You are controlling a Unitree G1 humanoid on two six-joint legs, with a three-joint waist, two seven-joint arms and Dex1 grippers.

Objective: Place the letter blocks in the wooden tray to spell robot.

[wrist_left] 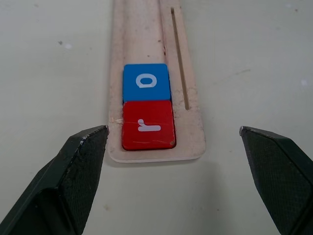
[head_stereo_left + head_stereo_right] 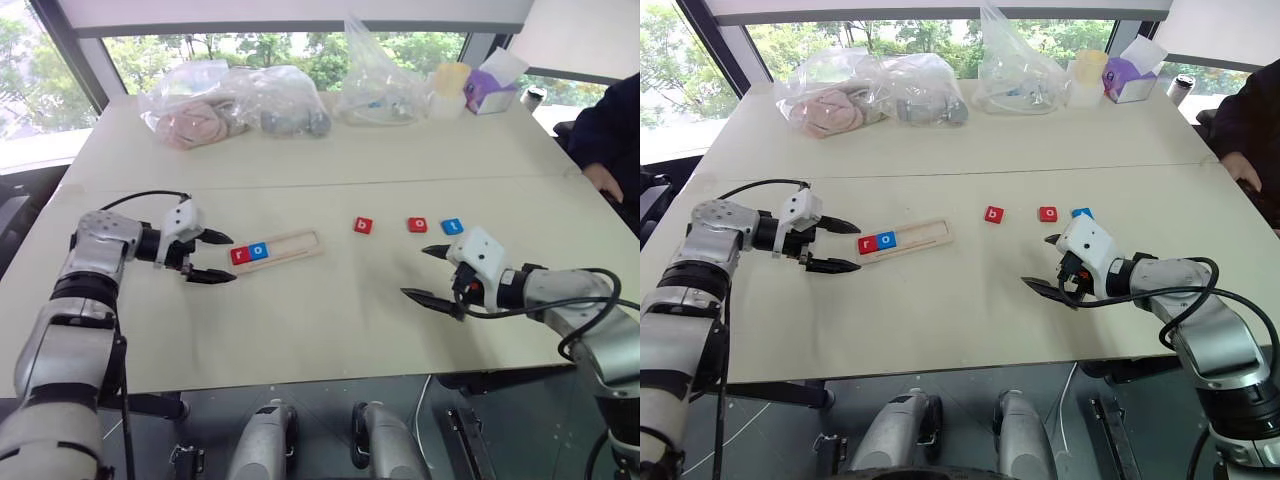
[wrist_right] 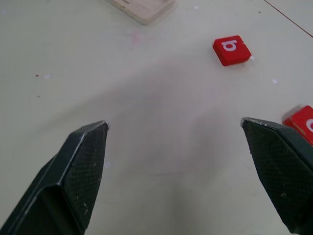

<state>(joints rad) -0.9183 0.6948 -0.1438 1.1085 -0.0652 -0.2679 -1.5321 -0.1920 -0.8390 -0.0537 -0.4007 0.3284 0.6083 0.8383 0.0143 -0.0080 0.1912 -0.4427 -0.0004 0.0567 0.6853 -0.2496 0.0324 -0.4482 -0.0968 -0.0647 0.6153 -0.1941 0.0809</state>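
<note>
Now I read "r" (image 1: pixel 148 125) and "o" (image 1: pixel 145 82) in the tray (image 2: pixel 296 245); "b" (image 2: pixel 363 226), "o" (image 2: pixel 417 225), "t" (image 2: pixel 452 227) lie loose. Left gripper (image 2: pixel 213 258) and right gripper (image 2: pixel 428 273) both gape, empty.

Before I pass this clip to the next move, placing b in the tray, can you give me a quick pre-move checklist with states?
1. r and blue o seated at the wooden tray end: ok.
2. Third slot beside blue o free: ok.
3. b lying loose on the table, letter up: ok.
4. Right gripper open, empty: ok.
5. Left gripper open, clear of the tray: ok.
6. Red o and t apart from b: ok.
</note>
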